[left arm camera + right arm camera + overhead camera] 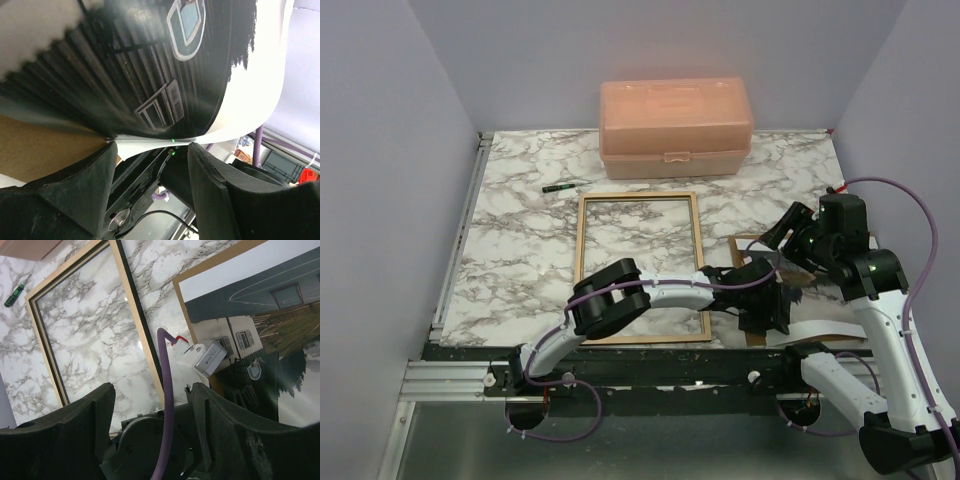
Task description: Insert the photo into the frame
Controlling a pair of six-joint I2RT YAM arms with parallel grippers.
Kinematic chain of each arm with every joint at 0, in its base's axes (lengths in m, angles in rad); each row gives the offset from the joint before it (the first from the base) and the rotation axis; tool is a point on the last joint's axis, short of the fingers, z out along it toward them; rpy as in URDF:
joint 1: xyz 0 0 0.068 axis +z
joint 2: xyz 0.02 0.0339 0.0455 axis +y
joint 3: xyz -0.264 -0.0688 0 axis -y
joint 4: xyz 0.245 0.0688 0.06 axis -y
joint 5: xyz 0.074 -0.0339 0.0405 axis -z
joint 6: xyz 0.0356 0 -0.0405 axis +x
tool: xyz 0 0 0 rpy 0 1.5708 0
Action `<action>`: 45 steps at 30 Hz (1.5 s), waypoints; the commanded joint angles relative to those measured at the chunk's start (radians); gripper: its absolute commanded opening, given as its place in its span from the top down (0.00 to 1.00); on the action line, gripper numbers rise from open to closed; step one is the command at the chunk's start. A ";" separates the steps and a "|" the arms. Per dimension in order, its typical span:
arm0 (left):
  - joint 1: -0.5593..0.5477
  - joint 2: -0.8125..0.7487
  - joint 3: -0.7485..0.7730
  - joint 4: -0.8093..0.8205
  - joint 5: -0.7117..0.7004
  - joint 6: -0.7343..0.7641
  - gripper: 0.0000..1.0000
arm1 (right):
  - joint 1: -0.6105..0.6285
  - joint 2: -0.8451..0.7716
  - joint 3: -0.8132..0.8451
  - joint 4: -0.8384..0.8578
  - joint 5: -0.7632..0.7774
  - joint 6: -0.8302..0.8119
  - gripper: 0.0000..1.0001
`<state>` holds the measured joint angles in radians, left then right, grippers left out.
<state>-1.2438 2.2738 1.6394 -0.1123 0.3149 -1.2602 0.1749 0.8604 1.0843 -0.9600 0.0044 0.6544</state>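
**Frame flat and waiting, photo off to its right under both arms**

Start at the left of your top view: a small green pen (558,187) lies on the marble table (510,250), with a peach plastic box (675,128) at the far edge.

Mid-table is the frame (582,265), flat with its light wood side up. Its long axis runs from you towards the far wall, and marble shows through the pane. Your right wrist camera sees the same frame (136,315).

Moving right, your left gripper (765,305) reaches across past the frame's near right corner. Its jaws stand well apart (152,150) with nothing pinched. The photo (150,75) arches just above the fingertips, printed side showing, its white border curling.

The photo (825,327) sits on the brown backing panel (745,243), right of the frame and apart from it, near the table's front edge. The arms cover too much for you to read its long axis.

Furthest right, your right gripper (792,228) hovers over it, jaws wide (152,390) and empty.
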 commanded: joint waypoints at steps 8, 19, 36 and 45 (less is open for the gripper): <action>0.012 0.027 -0.051 0.138 -0.022 -0.057 0.34 | -0.004 -0.016 -0.005 0.007 -0.012 0.002 0.31; 0.101 -0.051 -0.246 0.358 -0.044 -0.100 0.30 | -0.005 -0.011 0.017 -0.001 -0.008 -0.005 0.31; 0.178 0.036 -0.130 0.379 0.021 -0.087 0.30 | -0.005 0.000 0.042 -0.015 0.023 -0.015 0.31; 0.178 -0.018 -0.181 0.428 0.012 -0.070 0.60 | -0.005 0.000 0.043 -0.017 0.021 -0.014 0.31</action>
<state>-1.0660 2.2868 1.4918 0.2932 0.3302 -1.3598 0.1749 0.8600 1.0950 -0.9634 0.0067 0.6537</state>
